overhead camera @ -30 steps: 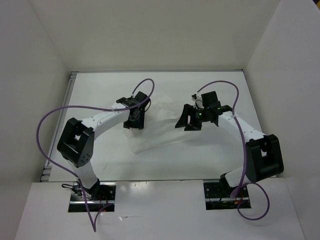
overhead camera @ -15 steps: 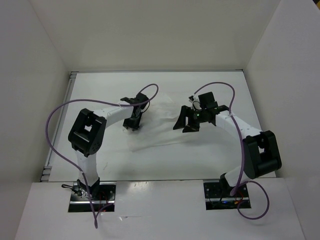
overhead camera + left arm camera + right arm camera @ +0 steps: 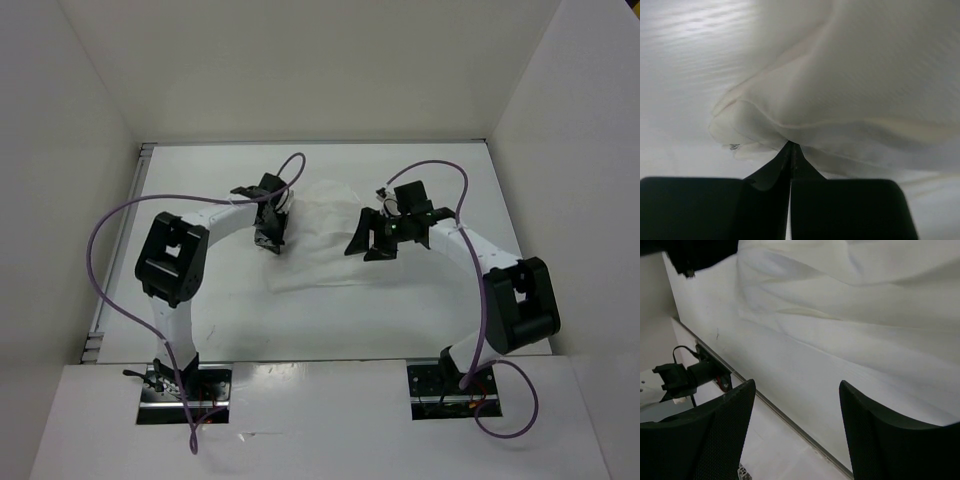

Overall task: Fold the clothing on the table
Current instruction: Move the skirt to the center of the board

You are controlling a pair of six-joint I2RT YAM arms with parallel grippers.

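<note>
Top view: clothing (image 3: 322,238) lay on the table (image 3: 220,320), mid-field, between the two arms. Its outline was faint against the white surface. As far as could be told, its long axis ran roughly left to right, with one lobe reaching toward the far wall.

Left gripper (image 3: 790,148): fingers pressed together, tips meeting in a point. Left wrist view showed a bunched fold of the garment's left edge gathered right at those tips, layers curling over them. Judged to be a pinch on that edge. The rest of the cloth spread away forward and to the right of the fingers.

Right gripper (image 3: 796,390): fingers spread wide, nothing between them. It hung over the garment's right margin, with wrinkled fabric ahead of and below the tips. Could not tell whether the tips touched the cloth.

Key relation: each arm sat at its own end of the garment, the left already on the fabric and the right beside it but with no hold. The cloth lay inboard of both.

Judgement: the right side needs a matching pinch before any fold. Thin, sheer fabric could slip from a shallow grip.
</note>
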